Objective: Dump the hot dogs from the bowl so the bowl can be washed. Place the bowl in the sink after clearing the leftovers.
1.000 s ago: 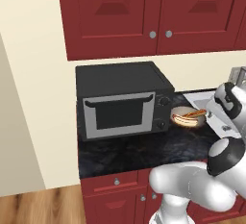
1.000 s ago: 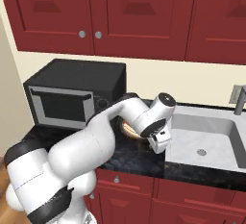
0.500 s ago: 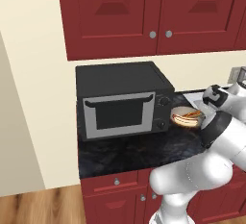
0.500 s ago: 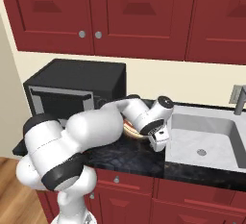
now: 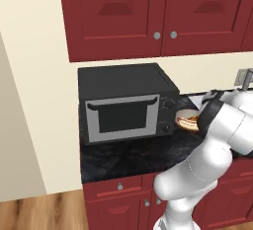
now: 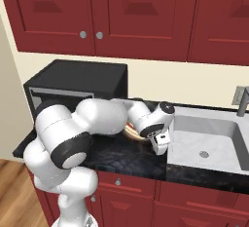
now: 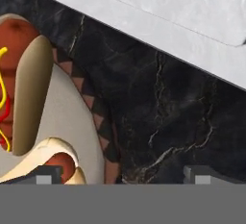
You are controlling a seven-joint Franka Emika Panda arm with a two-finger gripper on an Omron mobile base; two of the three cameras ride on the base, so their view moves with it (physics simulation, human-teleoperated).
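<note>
Your claw (image 6: 161, 144) hangs low over the black stone surface (image 6: 126, 158), jaws spread wide and gripping nothing, right at the bowl's (image 7: 91, 117) edge. In the hand view one finger tip (image 7: 45, 175) sits over the bowl's cream inside and the other (image 7: 202, 174) over bare stone, so the patterned rim falls between them. That looks like a line-up for pinching the rim, the sensible hold on a shallow dish you mean to tip.

The bowl rests on the surface between the black microwave (image 5: 126, 103) and the sink (image 6: 209, 143), near the basin's edge, so the carry should be brief. The hot dogs (image 7: 21, 79) lie inside it, a tan bun around a reddish sausage streaked with yellow, with a second piece (image 7: 57, 163) by the near finger. From the left base view you see the bowl (image 5: 188, 121) partly behind the arm's forearm.

Judging by this, the leftovers are not yet dumped. You'll want a firm rim grip before lifting.
</note>
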